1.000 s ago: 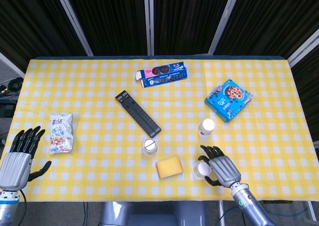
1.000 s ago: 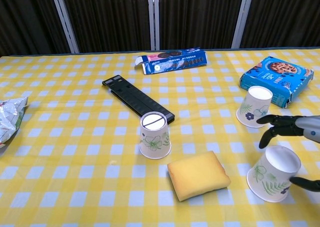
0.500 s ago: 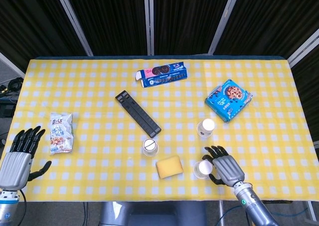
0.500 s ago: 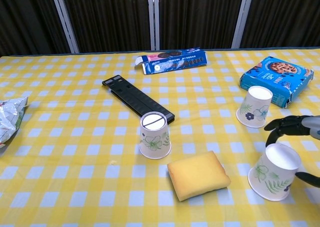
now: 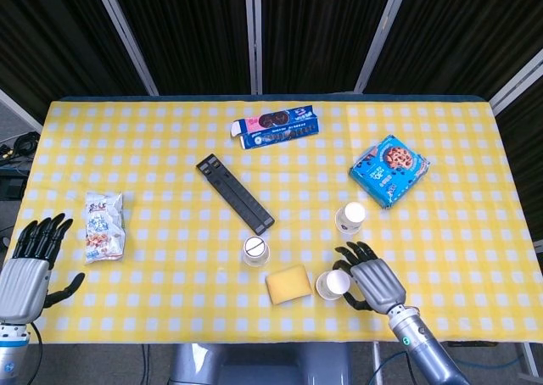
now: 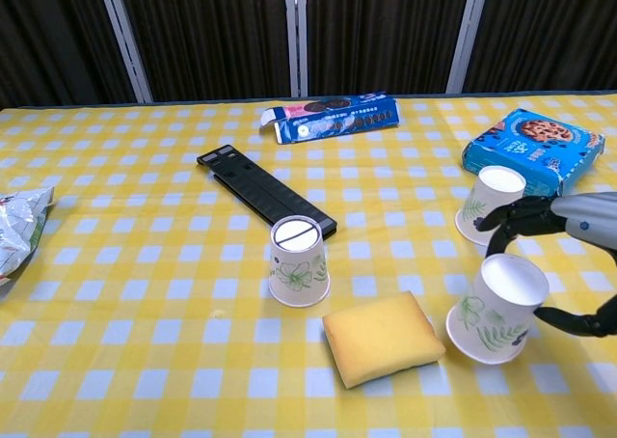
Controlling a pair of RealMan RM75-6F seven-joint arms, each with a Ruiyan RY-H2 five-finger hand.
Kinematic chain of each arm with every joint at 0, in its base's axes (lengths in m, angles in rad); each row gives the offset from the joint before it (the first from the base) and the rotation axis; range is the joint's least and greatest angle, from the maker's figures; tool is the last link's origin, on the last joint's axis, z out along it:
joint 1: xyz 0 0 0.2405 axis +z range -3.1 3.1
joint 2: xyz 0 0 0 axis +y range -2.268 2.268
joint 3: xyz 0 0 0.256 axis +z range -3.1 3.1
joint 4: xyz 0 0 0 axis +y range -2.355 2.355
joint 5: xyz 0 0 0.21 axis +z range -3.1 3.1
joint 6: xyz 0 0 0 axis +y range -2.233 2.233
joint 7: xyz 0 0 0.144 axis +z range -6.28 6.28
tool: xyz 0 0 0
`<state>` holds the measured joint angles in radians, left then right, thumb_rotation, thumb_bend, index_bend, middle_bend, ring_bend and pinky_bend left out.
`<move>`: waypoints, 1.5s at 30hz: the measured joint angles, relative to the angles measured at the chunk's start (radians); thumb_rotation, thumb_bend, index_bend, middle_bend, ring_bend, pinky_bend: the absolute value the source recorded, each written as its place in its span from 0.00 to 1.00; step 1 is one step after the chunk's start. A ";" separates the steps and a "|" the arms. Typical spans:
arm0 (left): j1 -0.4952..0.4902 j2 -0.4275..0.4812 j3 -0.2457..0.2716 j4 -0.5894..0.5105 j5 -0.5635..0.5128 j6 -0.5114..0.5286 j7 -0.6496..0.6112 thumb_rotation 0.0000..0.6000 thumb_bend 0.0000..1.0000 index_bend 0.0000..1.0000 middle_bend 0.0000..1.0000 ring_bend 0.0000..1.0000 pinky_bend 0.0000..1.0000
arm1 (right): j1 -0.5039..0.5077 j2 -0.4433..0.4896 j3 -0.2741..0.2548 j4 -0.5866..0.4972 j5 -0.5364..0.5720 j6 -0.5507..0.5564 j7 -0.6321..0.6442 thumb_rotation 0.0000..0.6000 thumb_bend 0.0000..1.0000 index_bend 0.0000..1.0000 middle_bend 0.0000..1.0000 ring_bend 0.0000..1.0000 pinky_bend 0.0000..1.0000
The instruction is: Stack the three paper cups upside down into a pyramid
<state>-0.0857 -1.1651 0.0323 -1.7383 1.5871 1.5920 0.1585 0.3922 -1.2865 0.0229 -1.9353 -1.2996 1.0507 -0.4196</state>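
Cups are sitting upside down in three spots: centre cup (image 6: 299, 261) standing alone, near cup (image 6: 496, 308) tilting just right of the sponge (image 6: 382, 337), far cup (image 6: 487, 205) in front of the cookie box (image 6: 533, 156). Left hand (image 5: 30, 262) is hanging released at the table's left edge (image 5: 34, 211), beside the snack bag (image 5: 105, 225). Right hand (image 6: 569, 255) is wrapping the near cup; grasp looks loose, so closing evenly should be keeping it level. Sponge is crowding the path leftward; lifting over it looks safest. Front edge is lying close.
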 measured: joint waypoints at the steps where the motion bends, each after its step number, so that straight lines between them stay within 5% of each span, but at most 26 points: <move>1: 0.001 0.001 -0.001 0.000 0.000 0.000 -0.001 1.00 0.27 0.00 0.00 0.00 0.00 | 0.003 0.001 0.005 -0.005 0.001 0.001 -0.003 1.00 0.31 0.44 0.11 0.00 0.00; 15: 0.004 0.014 -0.006 -0.001 -0.002 -0.016 -0.012 1.00 0.27 0.00 0.00 0.00 0.00 | 0.083 -0.017 0.117 -0.001 0.101 -0.021 0.027 1.00 0.30 0.45 0.12 0.00 0.00; 45: 0.009 0.041 -0.013 0.000 -0.001 -0.048 -0.075 1.00 0.27 0.00 0.00 0.00 0.00 | 0.254 -0.282 0.163 0.173 0.272 -0.044 -0.057 1.00 0.30 0.46 0.12 0.00 0.00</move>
<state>-0.0770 -1.1243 0.0195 -1.7383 1.5859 1.5436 0.0835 0.6458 -1.5686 0.1858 -1.7619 -1.0278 1.0069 -0.4764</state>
